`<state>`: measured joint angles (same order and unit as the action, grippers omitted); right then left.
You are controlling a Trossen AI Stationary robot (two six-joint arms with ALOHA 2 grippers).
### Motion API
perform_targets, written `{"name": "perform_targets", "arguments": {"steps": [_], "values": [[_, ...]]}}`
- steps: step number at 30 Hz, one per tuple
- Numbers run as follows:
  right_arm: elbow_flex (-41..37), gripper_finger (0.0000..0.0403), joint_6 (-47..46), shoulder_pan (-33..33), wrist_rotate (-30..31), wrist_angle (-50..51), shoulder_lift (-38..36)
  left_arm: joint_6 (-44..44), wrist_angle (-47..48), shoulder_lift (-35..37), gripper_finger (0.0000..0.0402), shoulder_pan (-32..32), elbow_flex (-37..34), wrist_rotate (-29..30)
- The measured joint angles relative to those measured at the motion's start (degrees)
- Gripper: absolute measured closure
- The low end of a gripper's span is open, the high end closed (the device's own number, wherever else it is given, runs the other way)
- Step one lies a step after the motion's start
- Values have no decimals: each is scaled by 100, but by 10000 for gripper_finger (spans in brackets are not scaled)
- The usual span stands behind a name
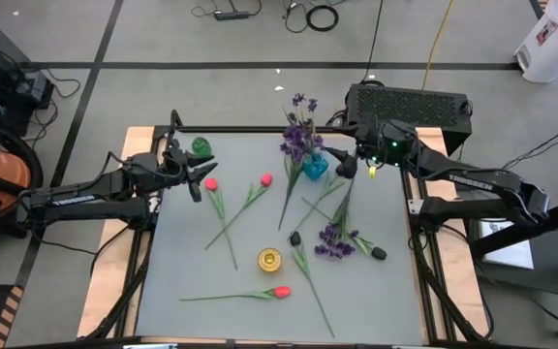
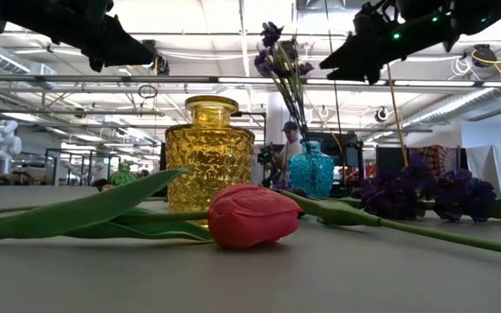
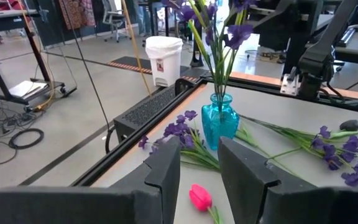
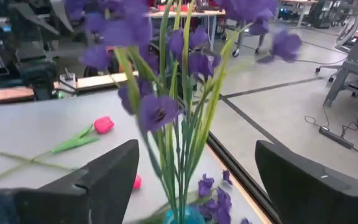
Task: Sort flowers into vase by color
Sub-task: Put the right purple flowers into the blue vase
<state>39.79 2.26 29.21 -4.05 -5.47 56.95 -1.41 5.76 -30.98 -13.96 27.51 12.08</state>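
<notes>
Right gripper: the right gripper (image 1: pixel 349 168) hung beside the blue vase (image 1: pixel 315 166) at the table's far edge, fingers spread wide with nothing held; purple stems (image 4: pixel 179 124) rose between them in its wrist view
Left gripper: the left gripper (image 1: pixel 194 177) hovered over the far left of the table, fingers a narrow gap apart and empty, near a pink tulip bud (image 1: pixel 211 183)
Blue vase: upright, holding a bunch of purple flowers (image 1: pixel 300 131)
Green vase: the green vase (image 1: pixel 201 146) stood at the far left, close to the left gripper
Yellow vase: the yellow vase (image 1: pixel 270 259) stood near the table's middle, toward the near edge
Loose flowers: a second pink tulip (image 1: pixel 265 179) lay mid-table, a red tulip (image 1: pixel 280 291) at the near edge, a purple cluster (image 1: pixel 334 239) and two dark buds (image 1: pixel 379 253) to the right
Writing: the white bin (image 3: pixel 163 57) on the floor carried a label, too small to read
</notes>
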Motion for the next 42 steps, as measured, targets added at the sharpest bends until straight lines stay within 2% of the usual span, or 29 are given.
{"name": "perform_targets", "arguments": {"steps": [5,13,20,26,36,42], "values": [[0,89,448,0,-2,834,-516,4,0,0,285,11,2,-16],[0,89,1718,0,-57,1992,-1116,17,0,0,285,11,2,-16],[0,89,3284,-73,-105,2959,-1151,17,39,0,285,11,2,-49],[0,90,4096,-331,-670,3454,-1116,15,94,-1,285,11,2,-49],[0,90,4207,-927,-831,3997,-1047,11,84,0,285,11,2,-49],[0,90,4320,-1294,-831,4178,-691,7,79,0,285,11,2,-49]]}}
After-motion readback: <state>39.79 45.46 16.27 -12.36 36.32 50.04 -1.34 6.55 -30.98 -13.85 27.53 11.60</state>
